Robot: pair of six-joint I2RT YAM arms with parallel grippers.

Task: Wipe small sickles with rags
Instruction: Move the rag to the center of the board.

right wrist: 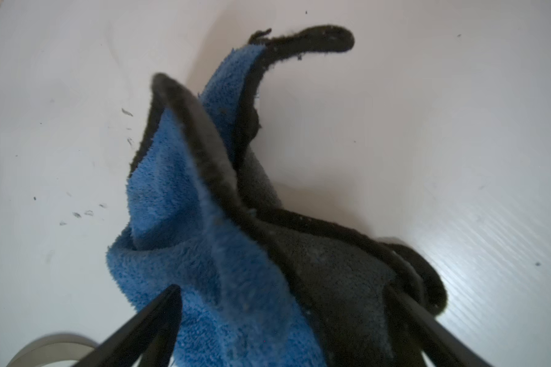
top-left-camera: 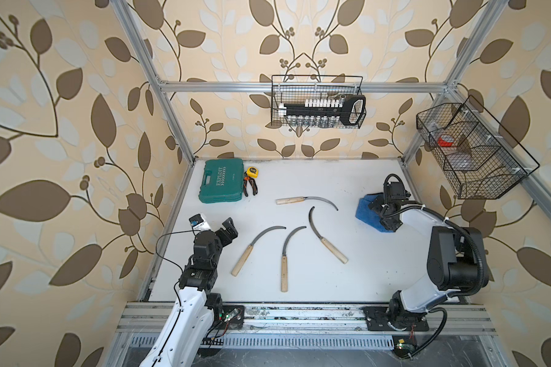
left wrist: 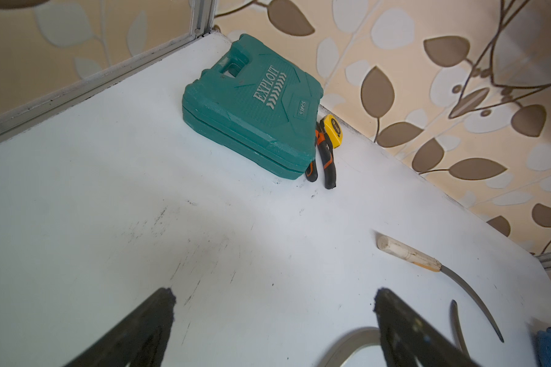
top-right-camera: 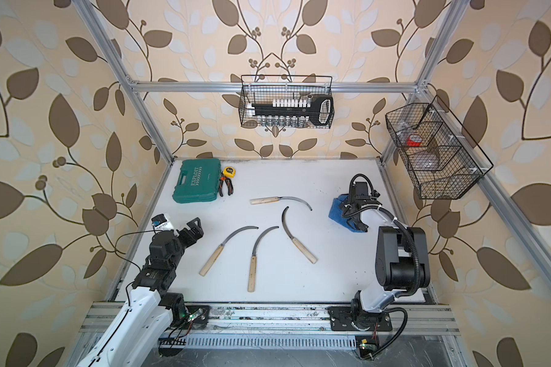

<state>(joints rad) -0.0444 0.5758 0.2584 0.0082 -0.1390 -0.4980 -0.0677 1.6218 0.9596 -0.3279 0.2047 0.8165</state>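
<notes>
Our right hand (right wrist: 283, 295) stands open around the fluffy blue microfibre rag (right wrist: 178, 197), dark-trimmed and bunched on the white bench (top-left-camera: 299, 178). Our left hand (left wrist: 272, 297) is open, empty. Four sickles (top-left-camera: 247, 254) lie mid-bench, with curved grey blades and pale wooden handles. Farthest, the green plastic case (top-left-camera: 221, 181) reads EXPLOIT.

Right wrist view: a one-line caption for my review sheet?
Open right end effector straddling a crumpled blue cloth on the white table.

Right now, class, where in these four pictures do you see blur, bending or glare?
Both top views: frame posts splay outward, sickles sharp. Left wrist view: left gripper blurred, green case sharp. Right wrist view: rag soft up close, sheen on the table.
</notes>
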